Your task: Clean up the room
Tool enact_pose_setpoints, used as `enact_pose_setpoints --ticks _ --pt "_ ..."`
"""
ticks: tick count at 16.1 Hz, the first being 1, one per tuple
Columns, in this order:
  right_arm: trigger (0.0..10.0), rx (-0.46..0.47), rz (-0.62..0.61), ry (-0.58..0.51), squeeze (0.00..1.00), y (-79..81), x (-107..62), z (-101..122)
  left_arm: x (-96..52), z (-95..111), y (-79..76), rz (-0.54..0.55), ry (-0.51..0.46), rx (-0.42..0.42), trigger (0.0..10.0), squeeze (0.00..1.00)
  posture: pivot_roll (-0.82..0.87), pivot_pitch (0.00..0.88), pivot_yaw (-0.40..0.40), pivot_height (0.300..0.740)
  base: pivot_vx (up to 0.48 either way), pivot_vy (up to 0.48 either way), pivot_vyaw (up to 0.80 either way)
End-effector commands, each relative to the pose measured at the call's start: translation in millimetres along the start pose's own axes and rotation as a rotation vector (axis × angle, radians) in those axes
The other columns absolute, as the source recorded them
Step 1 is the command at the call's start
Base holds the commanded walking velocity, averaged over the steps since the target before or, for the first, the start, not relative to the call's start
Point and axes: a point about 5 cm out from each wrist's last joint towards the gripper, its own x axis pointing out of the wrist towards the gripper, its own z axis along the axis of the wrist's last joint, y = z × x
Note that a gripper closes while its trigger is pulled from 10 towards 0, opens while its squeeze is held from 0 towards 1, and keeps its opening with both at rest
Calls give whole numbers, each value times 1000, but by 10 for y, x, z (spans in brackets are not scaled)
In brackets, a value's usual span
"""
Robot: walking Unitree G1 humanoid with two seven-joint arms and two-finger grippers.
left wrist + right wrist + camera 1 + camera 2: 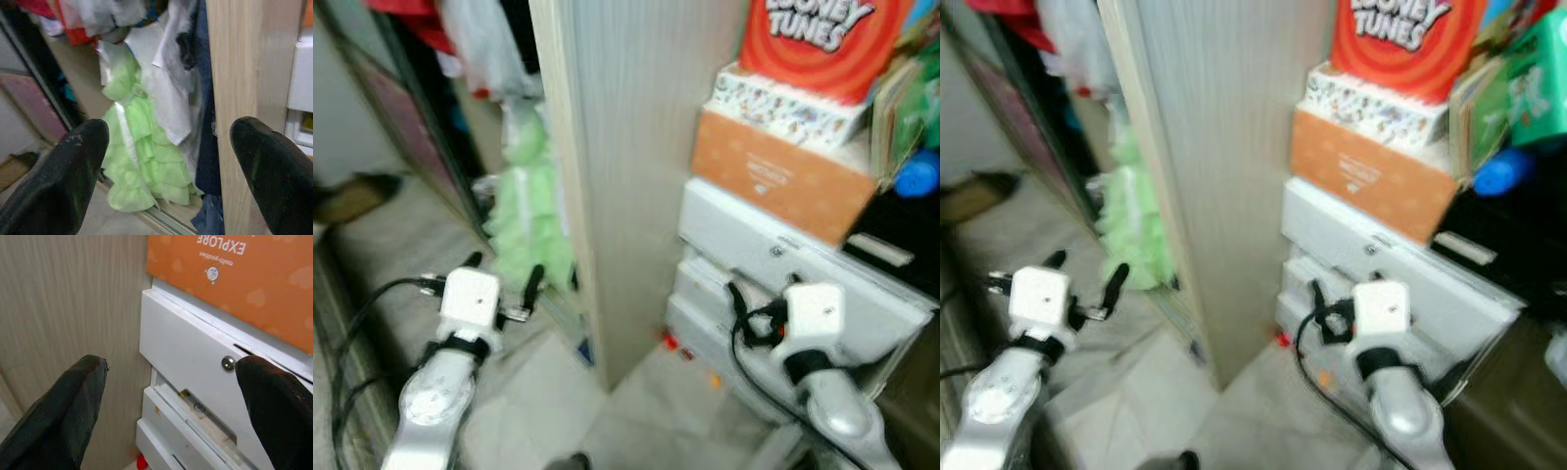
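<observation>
Facing a wardrobe side panel (626,186) with both end effectors raised and empty; tidying barely under way.

Left end effector (501,276) spread wide, holding nothing, aimed at a green ruffled dress (139,161) hanging in the open wardrobe. Right end effector (176,411) equally wide, empty, near white drawers (773,264) under stacked boxes (783,171). Small red bits (672,343) left on the floor (607,411). Nothing visibly picked up yet.
</observation>
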Motion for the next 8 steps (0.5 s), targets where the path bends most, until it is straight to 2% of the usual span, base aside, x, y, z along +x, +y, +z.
enact_pose_setpoints --ticks 1,4,5,8 --pt "10000 20 -13 -13 0 24 25 20 3 14 57 27 -1 16 10000 0 -57 13 -24 740 0 0 800" --pt "10000 32 30 -1 0 0 6 -2 -15 -7 -23 -24 37 -47 10000 0 -63 20 -23 740 0 0 800" --pt "10000 21 112 10 0 13 -89 -35 -25 0 -17 -16 26 -17 10000 0 -61 22 -25 740 0 0 800" --pt "10000 2 156 64 0 -121 -218 -140 -54 -22 12 10 36 -13 10000 0 -58 27 -29 740 0 0 800"
